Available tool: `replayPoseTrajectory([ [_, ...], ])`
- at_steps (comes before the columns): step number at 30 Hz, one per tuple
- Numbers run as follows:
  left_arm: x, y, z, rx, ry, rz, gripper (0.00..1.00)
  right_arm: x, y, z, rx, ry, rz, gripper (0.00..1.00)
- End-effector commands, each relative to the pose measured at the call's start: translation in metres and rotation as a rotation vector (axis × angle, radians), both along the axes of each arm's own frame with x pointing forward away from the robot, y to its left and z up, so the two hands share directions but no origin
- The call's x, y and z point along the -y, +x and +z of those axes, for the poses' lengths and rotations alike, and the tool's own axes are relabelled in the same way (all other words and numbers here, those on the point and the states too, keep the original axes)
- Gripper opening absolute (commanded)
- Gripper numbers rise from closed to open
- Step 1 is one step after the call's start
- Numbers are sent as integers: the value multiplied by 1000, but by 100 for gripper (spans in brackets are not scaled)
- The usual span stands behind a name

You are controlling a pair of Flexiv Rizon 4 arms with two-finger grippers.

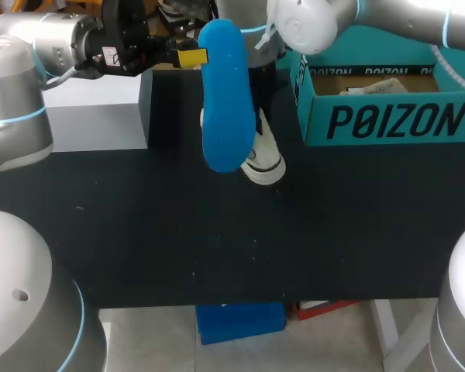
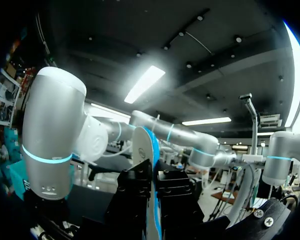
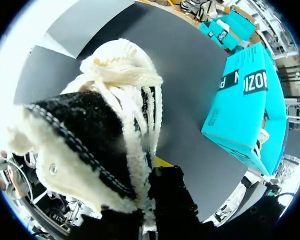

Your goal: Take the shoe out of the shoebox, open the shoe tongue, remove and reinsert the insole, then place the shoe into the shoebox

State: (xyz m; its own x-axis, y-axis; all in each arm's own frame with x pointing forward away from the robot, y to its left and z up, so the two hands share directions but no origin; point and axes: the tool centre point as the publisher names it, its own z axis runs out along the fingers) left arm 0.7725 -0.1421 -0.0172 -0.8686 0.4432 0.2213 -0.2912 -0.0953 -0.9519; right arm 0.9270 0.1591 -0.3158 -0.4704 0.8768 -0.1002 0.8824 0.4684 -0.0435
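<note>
The left claw (image 1: 190, 56) is coming in from the left side above the back of the surface (image 1: 217, 240) and is clamping the blue insole (image 1: 225, 101) near its upper end. The insole is hanging almost straight down, clear of the surface, with its lower end covering part of the shoe (image 1: 265, 159). In the left wrist view the insole (image 2: 149, 150) is standing edge-on between the two black fingers (image 2: 135, 192), which are pressing on it from both sides with only the thin sole between them.

The right arm is reaching down from the upper right, just behind the insole. The right claw (image 3: 154, 169) is gripping the shoe (image 3: 90, 145) at its opening. One yellow tip is showing against the outside of the shoe, while the other finger is hiding behind the cream fleece lining. The shoe is black with fleece trim, and its cream laces (image 3: 135, 75) are lying loose over the front. From above, the pale heel is pointing toward the near edge of the surface; whether it is touching the surface is not clear.

The teal shoebox (image 1: 387, 120) is sitting open at the back right of the surface, well apart from the shoe, with crumpled paper showing inside. A grey block (image 1: 93, 116) is standing at the back left, beneath the left arm.
</note>
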Motion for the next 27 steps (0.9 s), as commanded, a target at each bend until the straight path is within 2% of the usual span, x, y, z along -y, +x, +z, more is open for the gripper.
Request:
replayPoseTrajectory([
  [1,0,-1,-1,1,-1,1,0,4,-11,1,142,116,-525,0],
  [10,0,-1,-1,1,-1,1,0,-3,-19,-18,186,119,-650,0],
  [12,0,-1,-1,1,-1,1,0,-6,-20,-25,204,86,-656,0],
  [27,0,-1,-1,1,-1,1,0,-20,-20,-64,180,50,-594,0],
])
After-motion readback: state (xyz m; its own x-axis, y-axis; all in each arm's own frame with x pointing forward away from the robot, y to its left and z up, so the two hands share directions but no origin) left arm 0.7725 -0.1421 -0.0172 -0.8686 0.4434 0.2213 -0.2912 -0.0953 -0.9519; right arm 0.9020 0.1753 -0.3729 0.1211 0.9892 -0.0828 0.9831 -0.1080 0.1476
